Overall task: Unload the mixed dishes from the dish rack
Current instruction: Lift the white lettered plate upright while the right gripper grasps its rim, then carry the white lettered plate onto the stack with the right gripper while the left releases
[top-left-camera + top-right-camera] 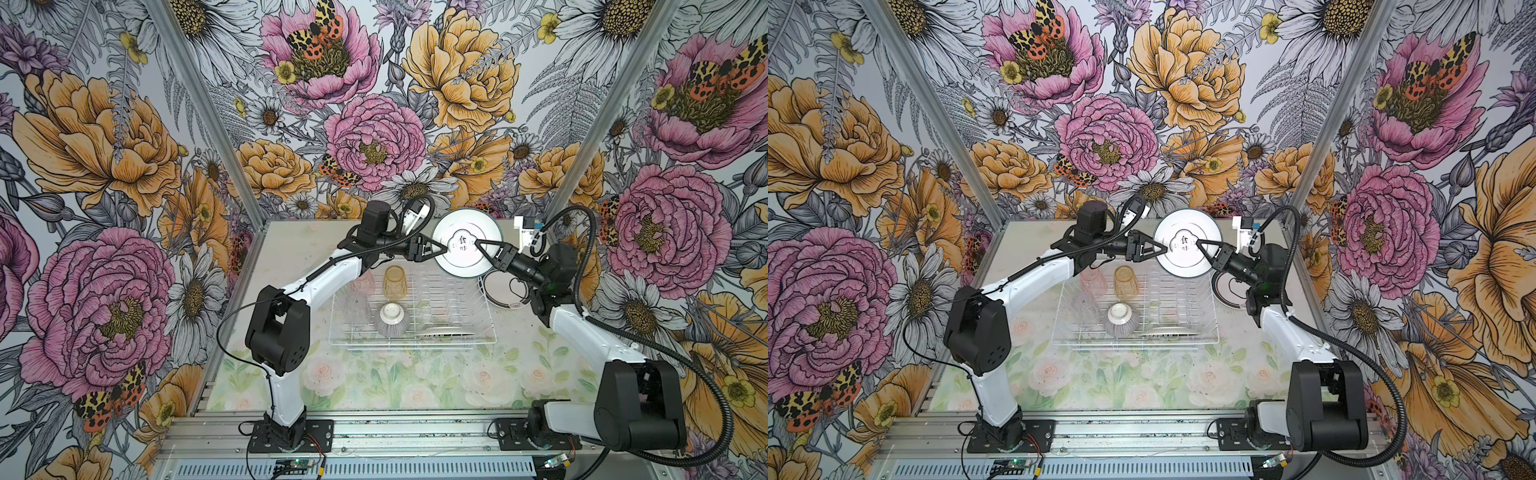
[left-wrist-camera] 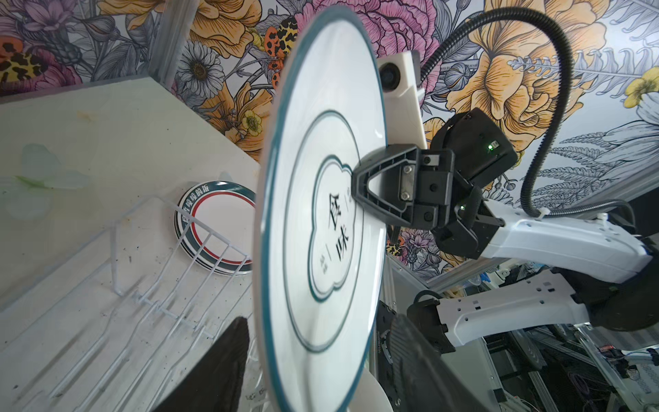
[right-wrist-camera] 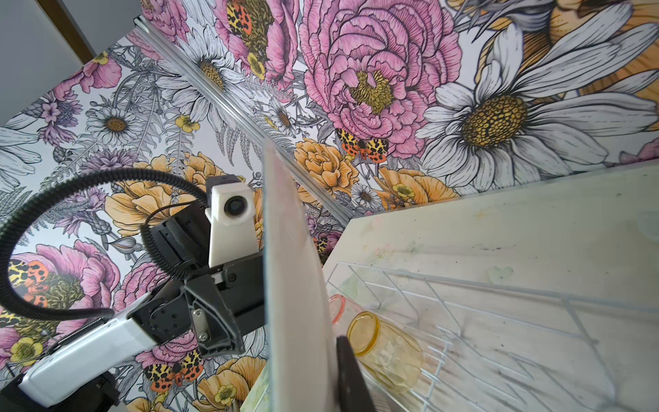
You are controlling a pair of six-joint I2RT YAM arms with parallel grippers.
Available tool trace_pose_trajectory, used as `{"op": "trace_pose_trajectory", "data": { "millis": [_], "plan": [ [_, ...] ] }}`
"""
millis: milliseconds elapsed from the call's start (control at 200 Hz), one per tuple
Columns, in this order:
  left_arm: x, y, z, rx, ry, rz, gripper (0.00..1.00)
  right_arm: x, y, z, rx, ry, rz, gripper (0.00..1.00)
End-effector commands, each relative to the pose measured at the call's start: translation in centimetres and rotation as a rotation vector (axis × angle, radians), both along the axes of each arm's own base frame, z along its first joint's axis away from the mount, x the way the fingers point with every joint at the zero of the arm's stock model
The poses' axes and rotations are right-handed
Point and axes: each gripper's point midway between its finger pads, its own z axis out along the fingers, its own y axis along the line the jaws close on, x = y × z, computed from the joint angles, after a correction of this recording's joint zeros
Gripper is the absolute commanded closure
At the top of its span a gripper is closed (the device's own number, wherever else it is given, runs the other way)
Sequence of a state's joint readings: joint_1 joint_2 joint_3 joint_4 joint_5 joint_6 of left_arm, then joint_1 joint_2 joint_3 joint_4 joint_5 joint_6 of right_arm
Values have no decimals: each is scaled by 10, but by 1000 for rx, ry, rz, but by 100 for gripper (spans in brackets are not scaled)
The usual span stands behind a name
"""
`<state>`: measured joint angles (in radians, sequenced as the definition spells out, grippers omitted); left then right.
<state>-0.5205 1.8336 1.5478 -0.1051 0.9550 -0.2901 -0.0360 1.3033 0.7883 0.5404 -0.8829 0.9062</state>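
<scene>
Dishes sit low in the rack (image 1: 361, 343), and we count five there. Nearest us are one ribbed bowl (image 1: 392, 319), turned foot-up as if to drain, and just to its right one plate (image 1: 445, 331) standing on edge in the slots. Behind them are three tumblers: one clear (image 1: 1086, 305), one pink (image 1: 1093, 283) partly under the left arm, and one amber (image 1: 394, 281). All three appear mouth-down or tipped.

Farther back, one held plate (image 1: 465, 224) hangs on edge above the rack's far end, clear of the prongs. It faces up toward the top views between the two arms. The right gripper (image 1: 478, 242) has its jaws clenched on this plate, one finger across the printed face and the other behind. The left gripper (image 1: 446, 249) straddles the opposite rim with its jaws released, a gap showing on each side in the wrist views. We read this as a hand-over. The plate stays upright so each arm can pinch its thin wall, and the right arm carries it alone.

On the table (image 1: 291, 249), just right of the rack, lies one stack (image 1: 505, 293) of red-and-teal plates. We see at least two rims there, and it is likely where this plate is headed.
</scene>
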Motion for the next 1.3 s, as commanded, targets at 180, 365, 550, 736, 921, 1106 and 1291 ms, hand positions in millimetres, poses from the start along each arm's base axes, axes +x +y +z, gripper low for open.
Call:
{"op": "trace_pose_trajectory", "data": {
  "millis": [180,365,550,736,921,1106,1291],
  "plan": [
    [-12,47,-11,260,-199,170,34,14,-84,-10,-75,107,-283,100],
    [-30,61,-20,496,-433,247,31,12,-138,-60,-218,275,-490,100],
    [-41,63,-22,541,-476,215,29,7,-173,-94,-229,380,-604,100],
    [-66,46,-37,598,-535,84,29,6,-188,-125,-250,471,-638,100],
    [-81,31,-55,713,-585,-3,28,7,-193,-154,-268,547,-637,100],
    [-79,26,-68,773,-576,-22,28,9,-193,-174,-272,597,-623,100],
    [-79,25,-70,782,-574,-29,28,9,-193,-184,-271,622,-608,100]
  ]
}}
